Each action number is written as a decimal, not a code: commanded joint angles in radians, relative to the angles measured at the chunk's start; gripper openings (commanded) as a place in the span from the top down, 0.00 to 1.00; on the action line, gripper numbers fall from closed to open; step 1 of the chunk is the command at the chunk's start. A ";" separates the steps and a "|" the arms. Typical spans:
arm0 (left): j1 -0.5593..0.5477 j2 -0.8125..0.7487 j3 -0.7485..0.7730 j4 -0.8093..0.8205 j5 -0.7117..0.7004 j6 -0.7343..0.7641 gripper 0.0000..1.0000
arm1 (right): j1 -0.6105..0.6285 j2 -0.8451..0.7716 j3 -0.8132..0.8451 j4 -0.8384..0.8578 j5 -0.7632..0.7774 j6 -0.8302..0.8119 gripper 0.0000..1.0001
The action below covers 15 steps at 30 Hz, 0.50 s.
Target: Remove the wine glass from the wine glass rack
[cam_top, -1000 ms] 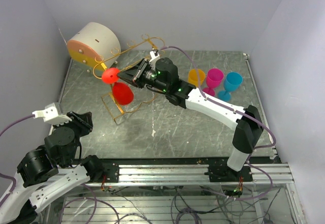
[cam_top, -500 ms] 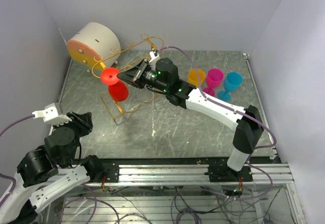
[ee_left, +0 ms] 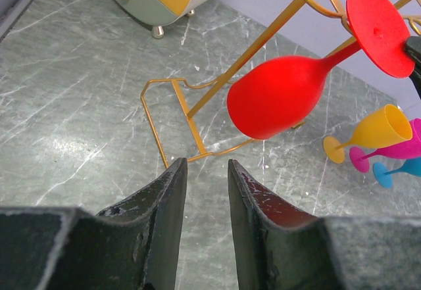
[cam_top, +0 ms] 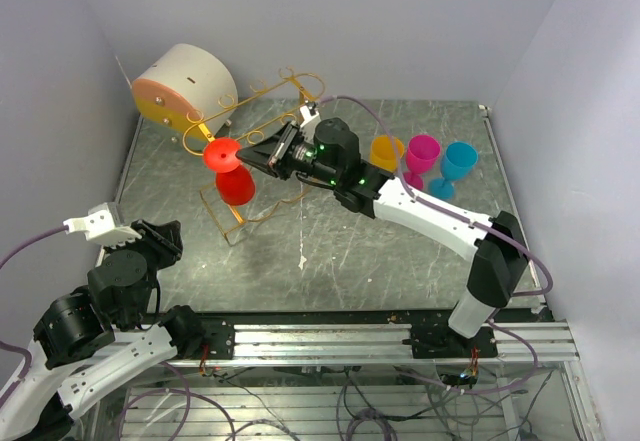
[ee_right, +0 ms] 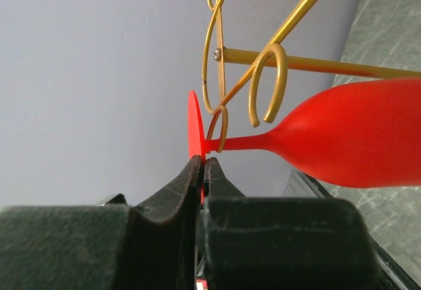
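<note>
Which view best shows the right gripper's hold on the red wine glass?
Right wrist: the right gripper is shut on the foot of the red wine glass, seen close, edge-on. Top external shows that hold small, from above. Left wrist shows the whole glass, only a sliver of the gripper.

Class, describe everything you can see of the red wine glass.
The red wine glass looks like glossy opaque plastic: rounded bowl, thin stem, flat round foot. It hangs tilted, bowl down, above the table. The right gripper pinches the foot's edge, and the stem passes through a curled end of the gold wine glass rack.
</note>
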 commanded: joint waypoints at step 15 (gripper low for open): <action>-0.004 0.008 0.023 0.008 -0.028 -0.011 0.58 | -0.037 -0.137 -0.091 0.029 -0.112 -0.037 1.00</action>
